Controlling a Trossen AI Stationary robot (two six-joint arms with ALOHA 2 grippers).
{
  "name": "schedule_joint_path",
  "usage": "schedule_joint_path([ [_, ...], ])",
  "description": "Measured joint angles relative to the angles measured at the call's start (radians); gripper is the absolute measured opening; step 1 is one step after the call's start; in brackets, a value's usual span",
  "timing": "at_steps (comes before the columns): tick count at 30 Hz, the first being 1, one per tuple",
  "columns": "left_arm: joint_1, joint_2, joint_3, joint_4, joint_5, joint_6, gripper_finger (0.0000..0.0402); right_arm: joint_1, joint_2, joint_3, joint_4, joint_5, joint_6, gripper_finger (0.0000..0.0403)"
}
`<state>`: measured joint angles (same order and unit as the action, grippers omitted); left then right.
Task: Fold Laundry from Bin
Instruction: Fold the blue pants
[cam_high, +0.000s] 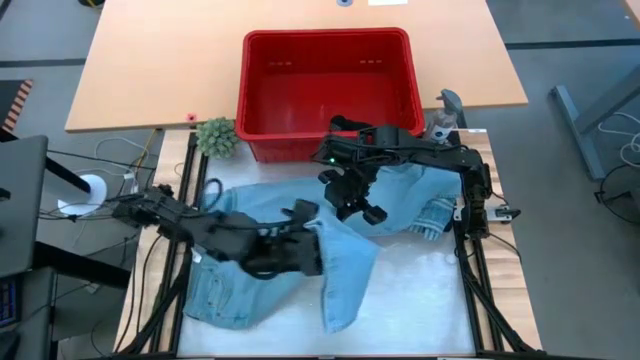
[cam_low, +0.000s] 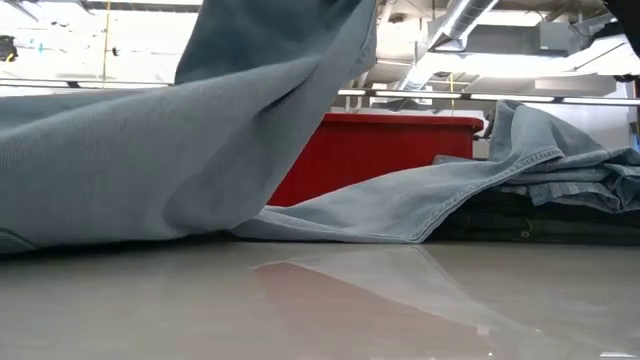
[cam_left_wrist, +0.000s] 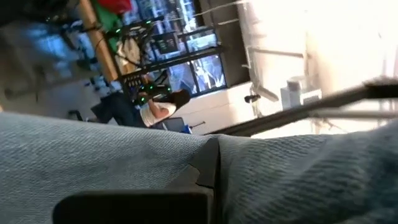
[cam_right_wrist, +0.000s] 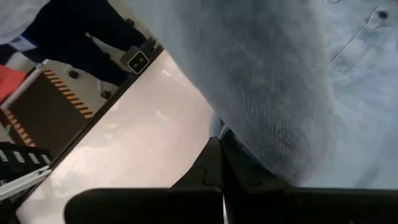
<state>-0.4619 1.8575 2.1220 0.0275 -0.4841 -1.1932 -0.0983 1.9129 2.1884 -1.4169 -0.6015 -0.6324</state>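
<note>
Pinching jeans (cam_high: 345, 275) with both closed grippers, left gripper (cam_high: 300, 212) and right gripper (cam_high: 370, 212), lifting the middle fold near the bin (cam_high: 262, 100) for folding.

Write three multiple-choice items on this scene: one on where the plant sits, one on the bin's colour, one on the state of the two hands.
1. Where is the plant?
A. Inside the bin
B. Beside the bin's outer corner on the left arm's side
C. On the jeans

2. What colour is the bin?
A. Red
B. Green
C. White

3. How do the left hand and right hand stand?
A. Both wide open, clear of the cloth
B. Left open, right shut
C. Both shut on the jeans

Answers: 1 B, the high view shows the plant on the table against that corner, outside the wall. 2 A, both the high and low views show red walls. 3 C, each wrist view shows the fingers closed together with denim pinched at the tips.
</note>
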Motion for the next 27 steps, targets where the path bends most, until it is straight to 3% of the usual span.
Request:
schedule_joint_path([
  [4,0.008,0.048,-0.002,0.080,0.027,-0.048,0.0000,-0.002,0.001,-0.005,-0.009,-0.005,0.003,0.0030],
  [8,0.011,0.042,-0.001,0.163,0.053,0.026,0.0000,0.007,-0.001,-0.005,-0.011,-0.013,0.008,0.0034],
  [13,0.003,0.028,0.000,0.225,0.010,0.171,0.0000,0.004,-0.003,-0.005,-0.049,-0.010,0.037,0.0039],
  [18,0.001,0.019,0.000,0.229,-0.003,0.213,0.0000,0.003,-0.024,-0.005,-0.063,-0.005,0.087,0.0054],
  [27,0.004,0.017,0.000,0.226,-0.013,0.258,0.0000,0.006,-0.057,-0.004,-0.112,-0.020,0.144,0.0147],
])
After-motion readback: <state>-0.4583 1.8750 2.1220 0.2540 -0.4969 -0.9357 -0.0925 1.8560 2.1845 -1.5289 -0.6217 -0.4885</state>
